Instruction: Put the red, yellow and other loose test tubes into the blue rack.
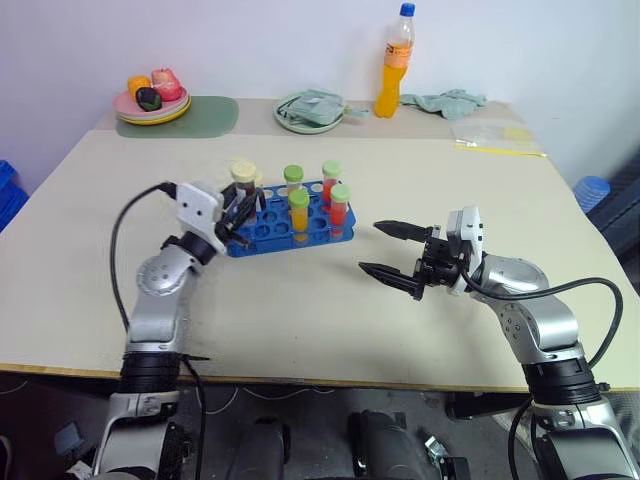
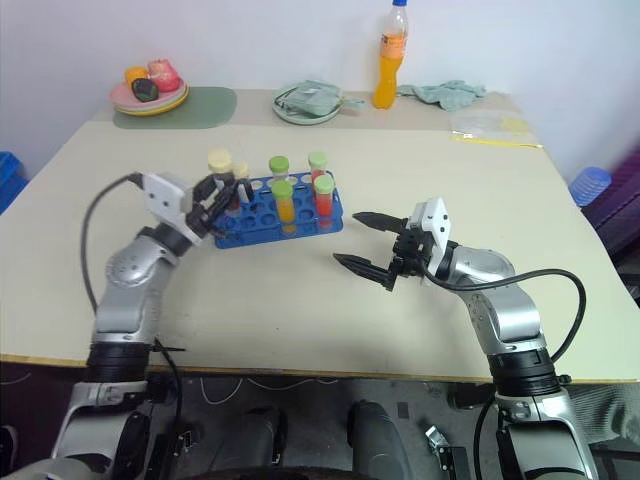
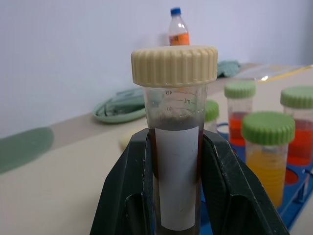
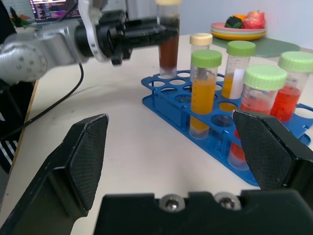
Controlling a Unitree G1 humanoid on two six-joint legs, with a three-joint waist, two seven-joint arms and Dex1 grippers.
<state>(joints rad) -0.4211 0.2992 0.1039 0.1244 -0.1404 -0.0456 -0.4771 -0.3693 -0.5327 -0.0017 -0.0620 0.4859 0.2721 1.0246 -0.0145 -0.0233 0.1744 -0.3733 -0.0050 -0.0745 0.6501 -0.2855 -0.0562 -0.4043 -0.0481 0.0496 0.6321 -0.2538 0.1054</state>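
Left gripper (image 1: pixel 238 213) clamps an upright cream-capped dark tube (image 3: pixel 174 147), seemingly over the blue rack (image 1: pixel 285 228); right gripper (image 1: pixel 385 250) gapes wide.

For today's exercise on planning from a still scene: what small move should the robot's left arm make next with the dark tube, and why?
Probably lower the dark tube straight down into the hole under it. The left gripper is shut on it, holding it upright over the near-left corner of the blue rack, its bottom about at the top plate. Four green-capped tubes already stand in the rack, and the right gripper waits open, apart.
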